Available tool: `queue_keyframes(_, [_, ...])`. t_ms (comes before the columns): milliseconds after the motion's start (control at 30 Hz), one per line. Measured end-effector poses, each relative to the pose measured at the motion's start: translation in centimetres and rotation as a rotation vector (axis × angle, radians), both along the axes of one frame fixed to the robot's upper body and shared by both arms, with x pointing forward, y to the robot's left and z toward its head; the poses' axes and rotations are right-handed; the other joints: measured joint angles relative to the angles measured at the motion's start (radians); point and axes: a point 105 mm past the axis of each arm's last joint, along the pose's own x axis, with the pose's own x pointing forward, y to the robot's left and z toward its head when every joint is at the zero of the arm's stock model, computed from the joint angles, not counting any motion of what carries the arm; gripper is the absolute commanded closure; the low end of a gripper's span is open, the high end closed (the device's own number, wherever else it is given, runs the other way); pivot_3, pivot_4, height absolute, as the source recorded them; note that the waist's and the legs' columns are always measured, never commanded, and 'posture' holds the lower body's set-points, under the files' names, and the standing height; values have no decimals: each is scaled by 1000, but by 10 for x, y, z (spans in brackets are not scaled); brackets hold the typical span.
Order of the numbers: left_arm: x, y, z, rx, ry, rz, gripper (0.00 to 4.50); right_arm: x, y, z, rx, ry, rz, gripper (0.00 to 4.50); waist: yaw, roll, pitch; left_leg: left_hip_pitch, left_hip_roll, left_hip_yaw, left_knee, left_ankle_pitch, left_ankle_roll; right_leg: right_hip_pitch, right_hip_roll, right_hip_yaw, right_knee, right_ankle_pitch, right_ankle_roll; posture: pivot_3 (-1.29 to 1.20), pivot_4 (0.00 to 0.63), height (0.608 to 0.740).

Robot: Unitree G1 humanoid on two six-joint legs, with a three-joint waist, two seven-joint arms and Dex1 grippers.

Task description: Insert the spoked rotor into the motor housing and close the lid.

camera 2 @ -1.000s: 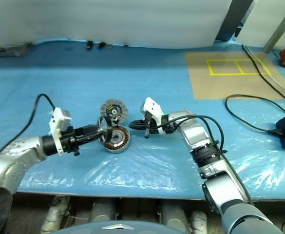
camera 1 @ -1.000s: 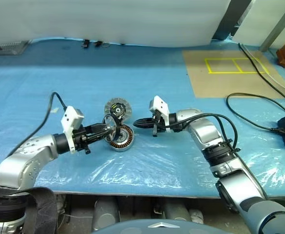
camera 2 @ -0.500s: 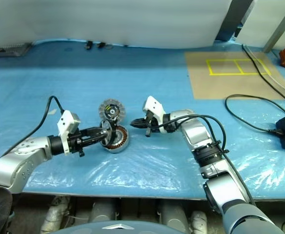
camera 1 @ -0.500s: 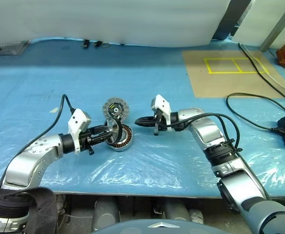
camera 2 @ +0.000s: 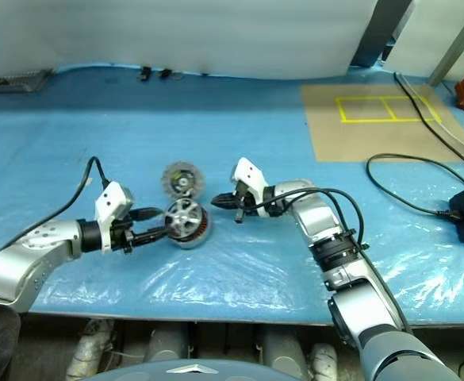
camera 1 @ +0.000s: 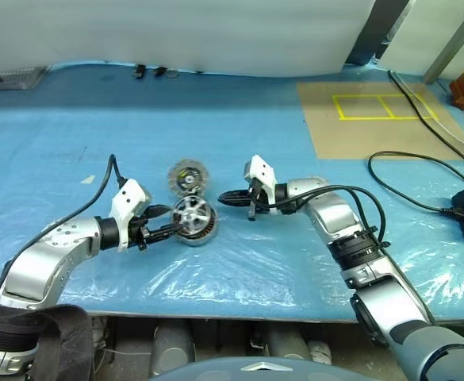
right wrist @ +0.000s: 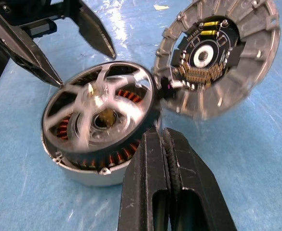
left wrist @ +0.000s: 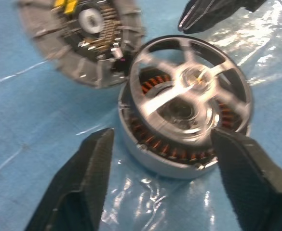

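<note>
On the counter: blue plastic sheeting (camera 1: pixel 239 278) spread over the whole working surface.
Spoked rotor (camera 1: pixel 190 214): lying flat on top of the motor housing, tilted slightly, spokes and hub facing up, copper windings visible through the gaps.
Motor housing (camera 1: pixel 202 236): standing upright on the sheeting near the front-centre of the counter, open end up, rotor resting in its mouth.
Lid (camera 1: pixel 187 176): swung open at about 11 o'clock from the housing, joined at the housing's edge, dark inner face with yellow-green mark turned toward the camera, toothed grey rim around it.
Left hand (camera 1: pixel 168 223): at 9 o'clock of the housing, fingers open, both to the left of it, released, nothing gripped; in the wrist view only the left finger stands clear of the housing wall, the right fingertip overlapping the rim.
Right hand (camera 1: pixel 225 197): at 2 o'clock of the housing, fingers pressed together and empty, tips pointing at the gap between housing and lid, just beside both, contact not clear.
Cardboard sheet (camera 1: pixel 374 119): far right at 1 o'clock, yellow tape rectangle on it.
Black cable (camera 1: pixel 422 202): looping across the right side to a dark box at the edge.
</note>
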Motion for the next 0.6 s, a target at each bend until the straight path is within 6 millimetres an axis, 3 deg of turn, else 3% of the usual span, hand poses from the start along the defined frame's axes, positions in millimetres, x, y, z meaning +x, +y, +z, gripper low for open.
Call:
queue_keyframes(200, [0, -4, 0, -70, 18, 29, 50, 2, 0, -3, -2, 7, -6, 4500, 0, 0, 0, -1, 0, 0, 0, 0, 0, 0, 0, 0, 0, 0, 0, 0, 150, 740])
queue_keyframes(300, [-1, -10, 11, -172, 1, 45, 625, 2, 0, -4, -3, 6, -7, 4500, 0, 0, 0, -1, 0, 0, 1, 0, 0, 0, 0, 0, 0, 0, 0, 0, 150, 740])
queue_keyframes(467, [-3, -13, 22, -262, -34, 76, 2359, 3, 1, -4, -2, -3, -7, 4500, -1, 0, 0, -1, 0, 0, 1, 0, 0, 0, 0, 0, 1, 0, 0, 0, 150, 740])
queue_keyframes(600, [-10, -31, 13, -275, -12, 45, 3810, 4, 4, 0, 5, -21, -6, 4500, 0, 0, 0, -1, 0, 0, 1, 0, 0, 0, 0, 0, 1, 0, 0, 0, 150, 740])
